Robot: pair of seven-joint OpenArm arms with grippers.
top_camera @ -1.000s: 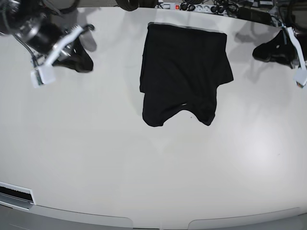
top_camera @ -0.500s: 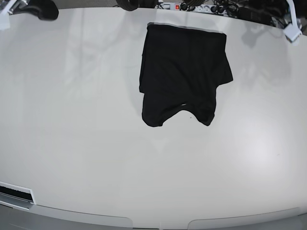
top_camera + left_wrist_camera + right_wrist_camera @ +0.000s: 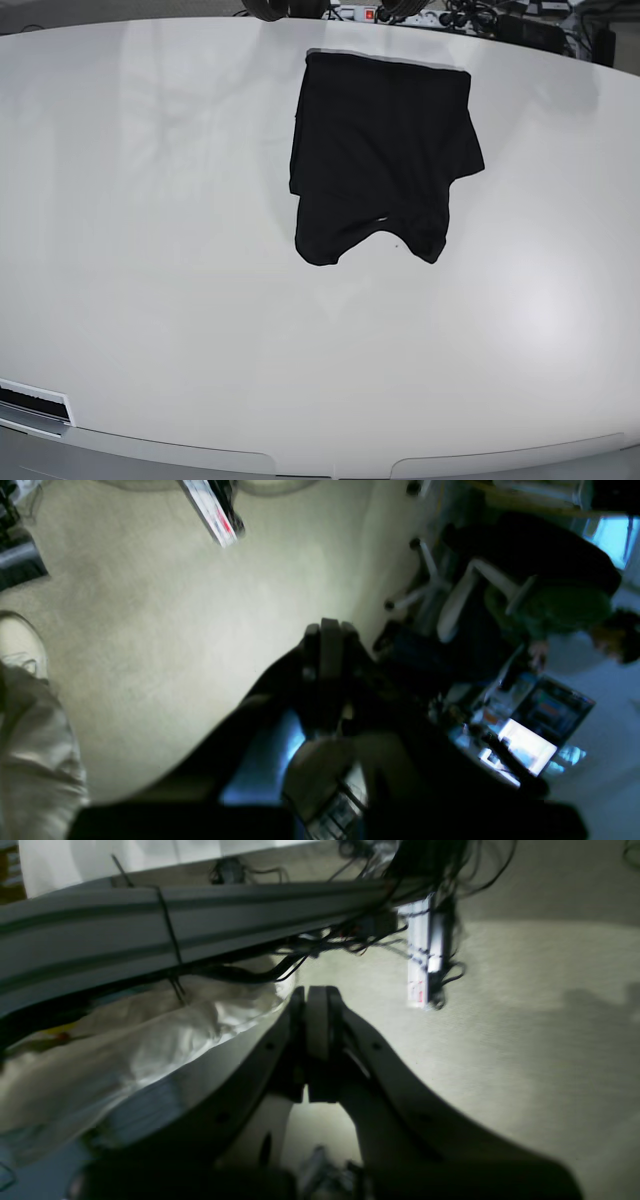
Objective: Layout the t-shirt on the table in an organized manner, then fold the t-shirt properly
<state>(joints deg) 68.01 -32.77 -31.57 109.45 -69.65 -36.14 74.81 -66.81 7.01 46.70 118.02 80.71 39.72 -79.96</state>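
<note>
The black t-shirt [image 3: 380, 150] lies folded into a rough rectangle at the far middle of the white table [image 3: 200, 300], with a curved hem edge toward me. Neither arm shows in the base view. In the left wrist view my left gripper [image 3: 330, 627] has its fingers pressed together, holds nothing, and points out over carpet floor. In the right wrist view my right gripper [image 3: 315, 992] is also shut and empty, over carpet beside the table's frame. The t-shirt shows in neither wrist view.
A power strip [image 3: 365, 13] and cables lie along the table's far edge. The left wrist view shows a seated person [image 3: 550, 605] at a desk with screens. The right wrist view shows a grey rail [image 3: 150, 940], cables and a power strip [image 3: 422, 955].
Both arms have lifted away and left the base view: one off the top left, the other off the top right. The t-shirt has not moved.
</note>
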